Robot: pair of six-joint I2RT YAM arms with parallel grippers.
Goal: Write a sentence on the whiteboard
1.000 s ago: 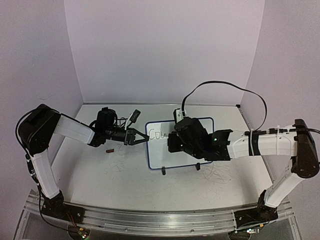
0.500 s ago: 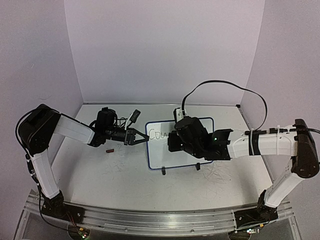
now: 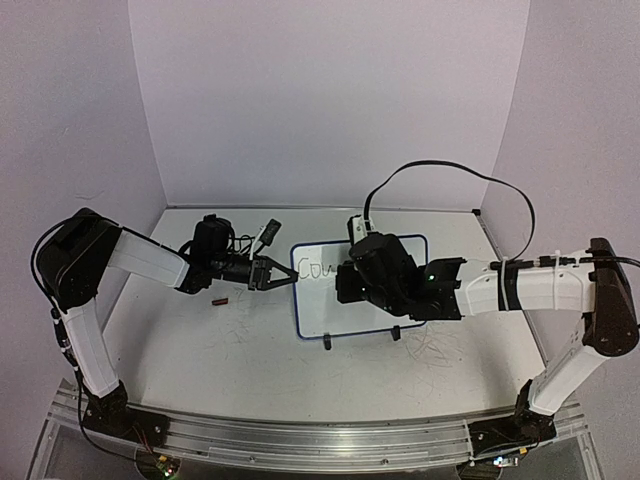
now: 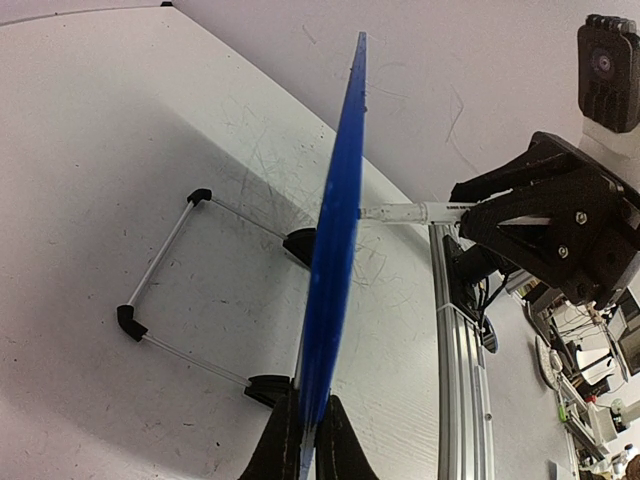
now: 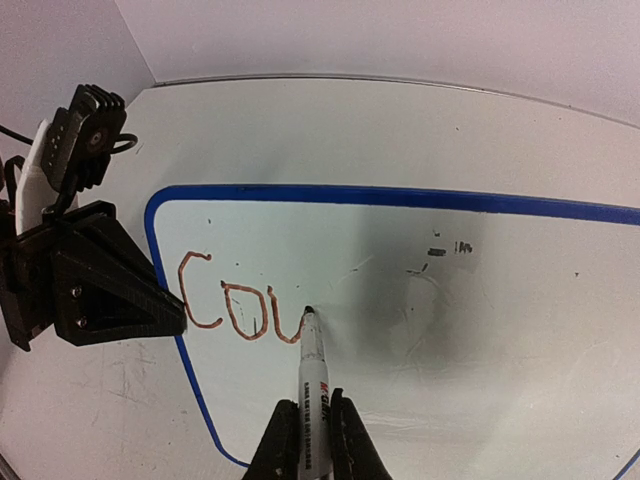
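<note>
**Sentence barely begun: three letters down**

The whiteboard point(image 3: 322, 308) stands on the table point(image 3: 250, 370), its left edge pinched by the left gripper point(image 4: 308, 442). The right gripper point(image 5: 312, 440) clamps a marker point(image 5: 314, 375), tip at the board just beside "Cou". The sentence point(image 5: 238, 308) appears mostly unwritten.

The pale scratched table point(image 3: 250, 370) carries the whiteboard point(image 3: 318, 300) on its feet and a small reddish object point(image 3: 220, 300)

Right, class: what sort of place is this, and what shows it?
Probably a robotics lab cell: plain walls box in a scratched table, and two arms are bolted to a metal rail.
</note>
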